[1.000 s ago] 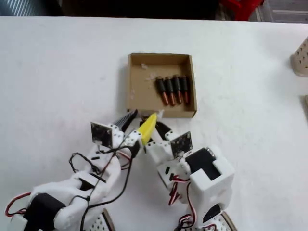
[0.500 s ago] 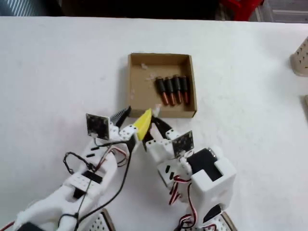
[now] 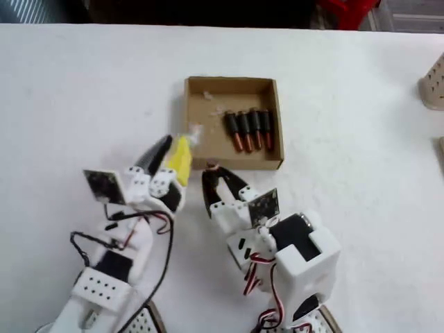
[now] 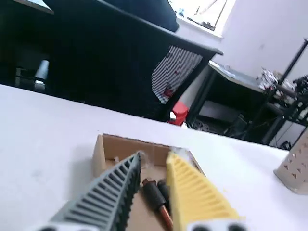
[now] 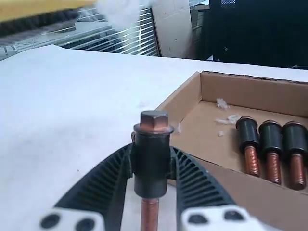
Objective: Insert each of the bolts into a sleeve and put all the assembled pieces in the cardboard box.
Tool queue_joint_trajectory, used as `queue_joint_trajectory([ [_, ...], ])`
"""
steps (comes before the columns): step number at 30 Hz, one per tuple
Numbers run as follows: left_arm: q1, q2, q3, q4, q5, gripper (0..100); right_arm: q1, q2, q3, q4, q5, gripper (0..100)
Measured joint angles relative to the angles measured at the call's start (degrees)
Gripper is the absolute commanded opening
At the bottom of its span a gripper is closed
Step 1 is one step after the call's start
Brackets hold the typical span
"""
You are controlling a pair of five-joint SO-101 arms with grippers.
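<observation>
My right gripper (image 3: 220, 182) stands just in front of the cardboard box (image 3: 232, 82), shut on an assembled piece (image 5: 150, 154). The black sleeve is upright between the fingers, with the copper bolt's head (image 5: 154, 120) on top and its shank below. Several assembled pieces (image 3: 248, 130) lie side by side in the box's right half, also seen as pieces (image 5: 272, 144) in the right wrist view. My left gripper (image 3: 177, 142) hovers at the box's left front corner, open, with nothing between its grey and yellow fingers. It points into the box (image 4: 103, 144).
A cream perforated object (image 3: 433, 83) stands at the table's right edge. Bits of white fluff (image 3: 208, 97) lie in the box's left part. White tabletop spreads to the left, right and behind the box.
My left gripper has let go of the piece and drawn away to the left, from beside the right gripper to the box's left front corner. The right arm stays put, holding the piece.
</observation>
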Motion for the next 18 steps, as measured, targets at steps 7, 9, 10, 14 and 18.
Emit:
queue_joint_trajectory([
  [7,-4.4,-18.5,0.5,17.0,0.1,7,0.0,0.0,0.0,0.0,0.0,1.6],
  [9,-4.7,-23.6,0.5,23.7,0.1,7,0.0,0.0,0.0,0.0,0.0,1.6],
  [10,-4.7,-26.0,0.4,27.3,0.1,7,0.0,0.0,0.0,0.0,0.0,1.6],
  [14,-6.7,-31.4,0.0,40.7,0.1,7,0.0,0.0,0.0,0.0,0.0,1.6],
  [18,-8.6,-31.4,-0.1,47.3,0.1,7,0.0,0.0,0.0,0.0,0.0,1.6],
])
